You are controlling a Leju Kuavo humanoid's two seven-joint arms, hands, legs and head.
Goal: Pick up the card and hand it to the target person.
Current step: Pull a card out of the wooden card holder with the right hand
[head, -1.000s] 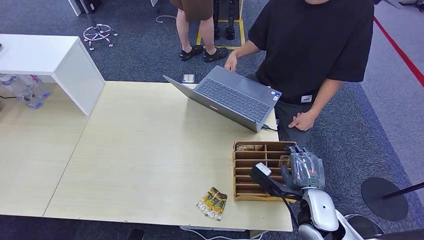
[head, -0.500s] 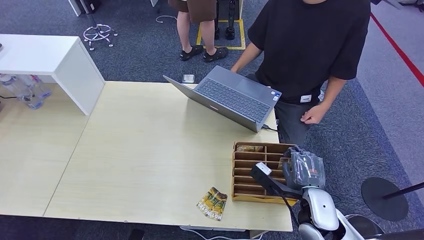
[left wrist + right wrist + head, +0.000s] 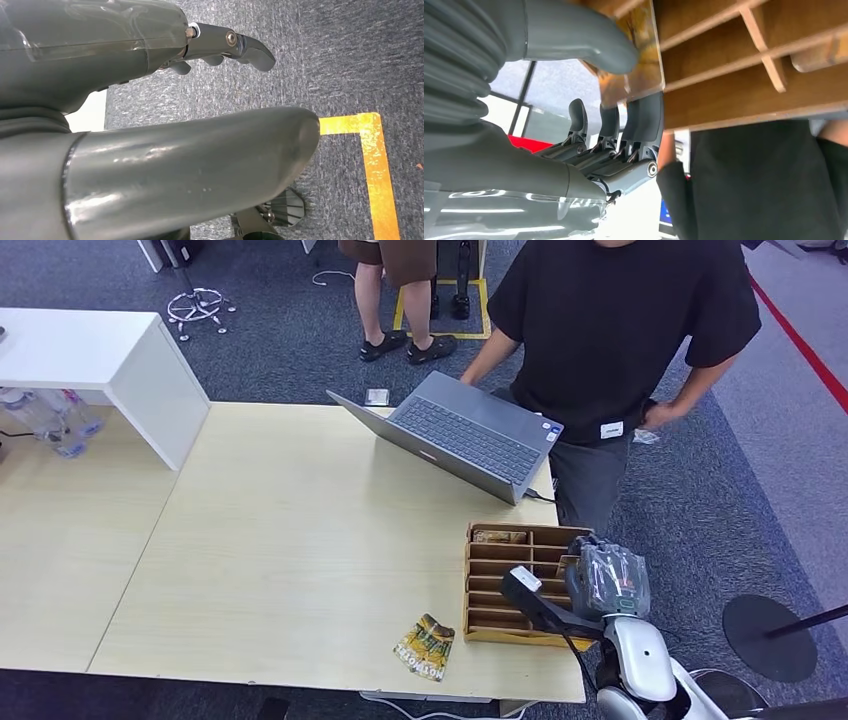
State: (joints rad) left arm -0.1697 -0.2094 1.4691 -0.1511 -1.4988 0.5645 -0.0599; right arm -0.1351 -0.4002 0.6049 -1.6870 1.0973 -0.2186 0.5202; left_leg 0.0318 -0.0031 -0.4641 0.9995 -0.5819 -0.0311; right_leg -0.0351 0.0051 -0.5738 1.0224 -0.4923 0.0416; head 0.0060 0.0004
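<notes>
My right hand (image 3: 608, 578) is at the right side of the wooden card rack (image 3: 490, 580) near the table's front right corner. In the right wrist view its thumb (image 3: 574, 35) and fingers (image 3: 646, 120) pinch a yellow-brown card (image 3: 644, 70) at the rack's (image 3: 749, 65) edge. A person in a black shirt (image 3: 620, 330) stands just beyond the rack, one hand out at the side. In the left wrist view, my left hand (image 3: 150, 100) hangs over the carpet, fingers apart and holding nothing.
An open grey laptop (image 3: 460, 435) sits on the table behind the rack. A second yellow card (image 3: 424, 647) lies flat by the table's front edge. Another card (image 3: 498, 536) is in the rack's far slot. Another person (image 3: 395, 280) stands further back. A white cabinet (image 3: 110, 365) is at the left.
The person's hand has swung from in front back to the side of the hip. My right hand has stayed at the rack, shifting only slightly.
</notes>
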